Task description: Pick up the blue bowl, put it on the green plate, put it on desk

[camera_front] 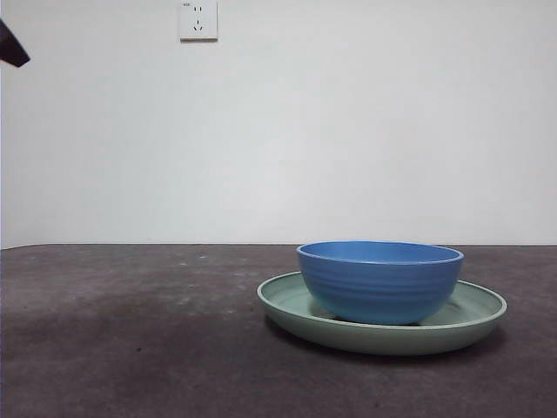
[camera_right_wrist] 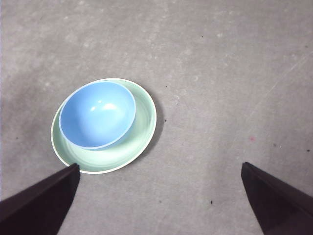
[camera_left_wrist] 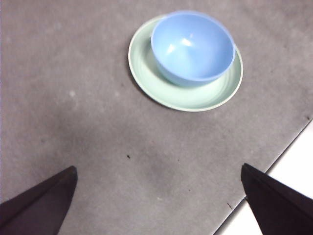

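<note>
The blue bowl [camera_front: 380,280] is sitting upright inside the green plate [camera_front: 287,306], its mouth facing straight up and its base resting on the plate's floor. Being round, the bowl has no long axis across the desk; its only axis is running vertically. In the front view it is sitting roughly centred on the plate, with the pale green rim showing on both sides of it. From above, the bowl [camera_left_wrist: 192,47] is sitting off-centre, crowding one side of the plate [camera_left_wrist: 195,98] and leaving a broad crescent of ringed green floor bare on the other. The right wrist view is showing the same thing: the bowl [camera_right_wrist: 98,114] is lying toward one edge of the plate [camera_right_wrist: 142,132].

The plate is lying flat on the dark speckled desk [camera_front: 130,340], right of the middle in the front view, in front of a white wall carrying a socket [camera_front: 198,19].

The left gripper [camera_left_wrist: 159,196] is hanging high over bare desk, its jaws spread wide and holding nothing, well apart from the dishes. The right gripper [camera_right_wrist: 159,196] is also hanging high with jaws spread wide and empty, one jaw appearing just beside the plate's rim. A black tip [camera_front: 12,48] is showing at the front view's top corner.
</note>
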